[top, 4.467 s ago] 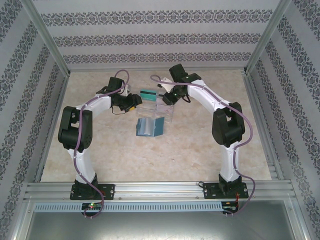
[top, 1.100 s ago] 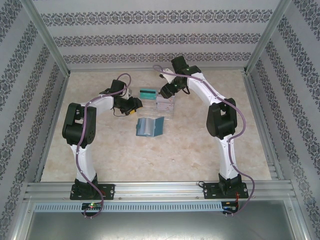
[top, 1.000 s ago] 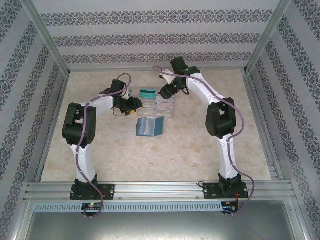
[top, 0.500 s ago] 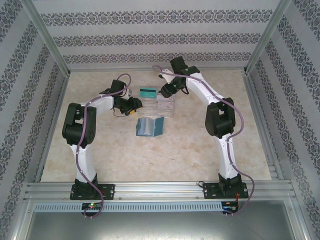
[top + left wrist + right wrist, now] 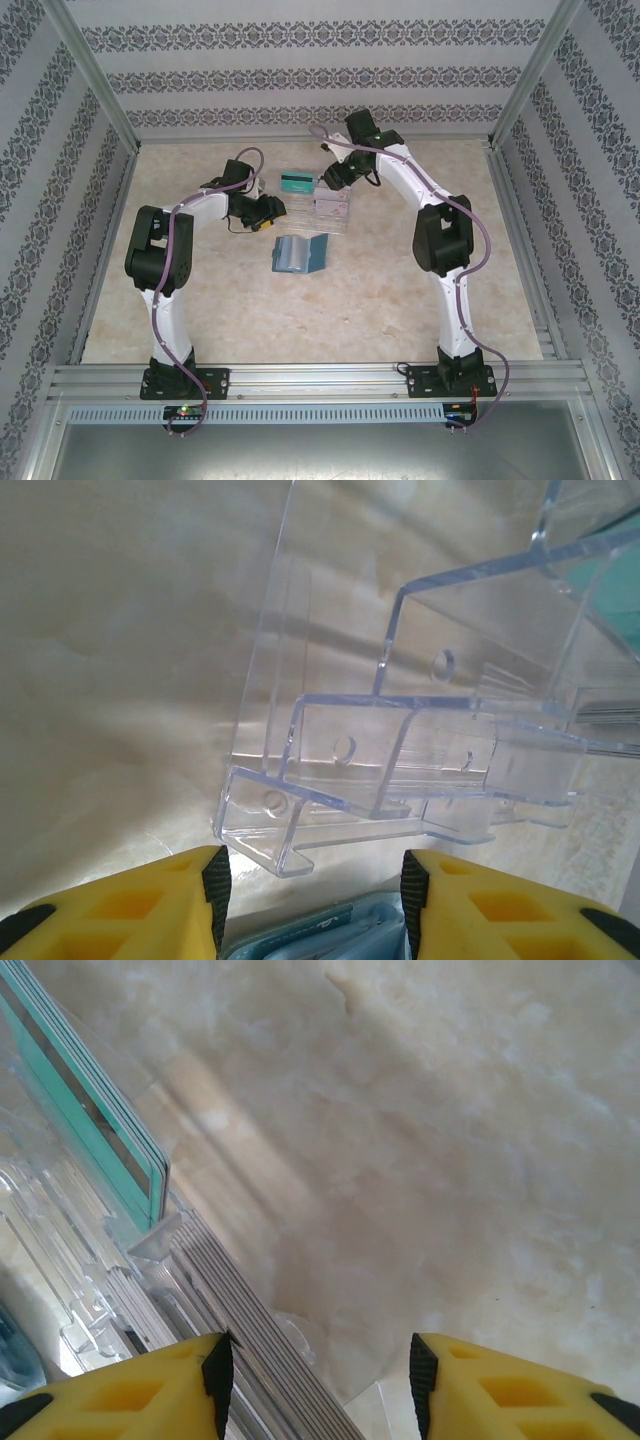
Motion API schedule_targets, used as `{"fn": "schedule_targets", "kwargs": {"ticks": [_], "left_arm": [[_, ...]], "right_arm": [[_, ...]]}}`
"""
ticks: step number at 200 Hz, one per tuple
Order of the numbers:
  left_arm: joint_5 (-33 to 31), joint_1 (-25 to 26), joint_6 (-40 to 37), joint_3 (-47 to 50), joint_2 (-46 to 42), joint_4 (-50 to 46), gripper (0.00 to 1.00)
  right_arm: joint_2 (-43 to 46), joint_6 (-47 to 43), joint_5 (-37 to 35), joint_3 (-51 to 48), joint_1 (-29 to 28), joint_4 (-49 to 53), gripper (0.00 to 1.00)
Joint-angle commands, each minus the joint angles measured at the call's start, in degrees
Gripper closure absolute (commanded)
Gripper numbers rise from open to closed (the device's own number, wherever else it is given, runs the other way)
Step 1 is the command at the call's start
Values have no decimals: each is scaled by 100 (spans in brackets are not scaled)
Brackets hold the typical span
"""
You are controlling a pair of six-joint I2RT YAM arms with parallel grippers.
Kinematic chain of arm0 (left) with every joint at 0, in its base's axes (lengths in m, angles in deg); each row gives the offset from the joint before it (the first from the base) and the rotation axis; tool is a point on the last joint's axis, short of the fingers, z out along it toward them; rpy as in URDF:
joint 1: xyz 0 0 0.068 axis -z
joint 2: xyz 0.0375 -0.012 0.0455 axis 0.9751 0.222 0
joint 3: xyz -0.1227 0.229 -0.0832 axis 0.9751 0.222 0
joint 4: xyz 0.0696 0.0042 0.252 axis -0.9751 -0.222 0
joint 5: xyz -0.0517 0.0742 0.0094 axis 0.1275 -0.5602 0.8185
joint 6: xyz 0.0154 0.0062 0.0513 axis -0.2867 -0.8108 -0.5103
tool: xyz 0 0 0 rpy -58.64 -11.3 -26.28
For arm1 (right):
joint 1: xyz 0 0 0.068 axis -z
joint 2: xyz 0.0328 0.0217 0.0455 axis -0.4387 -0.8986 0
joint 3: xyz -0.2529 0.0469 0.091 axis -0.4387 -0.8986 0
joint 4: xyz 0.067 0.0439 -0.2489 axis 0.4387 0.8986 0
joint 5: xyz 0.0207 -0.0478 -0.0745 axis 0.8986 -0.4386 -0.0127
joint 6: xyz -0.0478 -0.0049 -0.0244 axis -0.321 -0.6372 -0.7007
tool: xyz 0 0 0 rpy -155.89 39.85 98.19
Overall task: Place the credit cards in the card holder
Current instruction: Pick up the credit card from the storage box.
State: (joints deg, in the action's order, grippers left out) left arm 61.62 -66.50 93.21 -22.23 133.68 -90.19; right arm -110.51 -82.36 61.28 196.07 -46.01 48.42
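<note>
Teal credit cards (image 5: 105, 1140) stand edgewise in the clear tray (image 5: 400, 730). The right gripper (image 5: 315, 1360) has shifted to its far side, wide open, empty (left gripper (image 5: 315, 880) also empty). The card holder (image 5: 300, 253) lies open near the tray; no card picked yet.

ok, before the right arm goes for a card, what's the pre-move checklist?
1. Right jaws open and empty: ok.
2. Teal cards standing on edge in the clear tray: ok.
3. Pale cards stacked in the neighbouring slot, close by the right jaws: ok.
4. Card holder lying open, on the near side of the tray: ok.
5. Left jaws open and empty, with the holder's edge showing between them: ok.
6. Free pocket in the holder: cannot tell.
</note>
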Motion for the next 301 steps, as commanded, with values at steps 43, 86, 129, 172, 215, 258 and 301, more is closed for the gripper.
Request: {"fn": "schedule_targets", "kwargs": {"ticks": [43,86,129,172,215,258,301], "left_arm": [[43,57,-95,-200,53,-147,50],[46,61,-104,-229,71,-173,50],[45,62,-95,-260,79,-183,50],[45,77,-95,-170,28,-157,50],[46,96,-69,-132,-7,-130,50],[145,103,2,-91,-134,-93,50],[200,109,71,369,-708,11,50]], "right_arm": [[320,133,263,-28,109,-140,62],[302,115,442,18,116,-87,71],[400,172,634,78,170,-131,79],[576,203,947,-1,236,-111,85],[791,339,1316,-250,350,-292,93],[1015,922,2285,-534,592,-706,94],[2011,2286,3224,-1883,709,-1875,96]]}}
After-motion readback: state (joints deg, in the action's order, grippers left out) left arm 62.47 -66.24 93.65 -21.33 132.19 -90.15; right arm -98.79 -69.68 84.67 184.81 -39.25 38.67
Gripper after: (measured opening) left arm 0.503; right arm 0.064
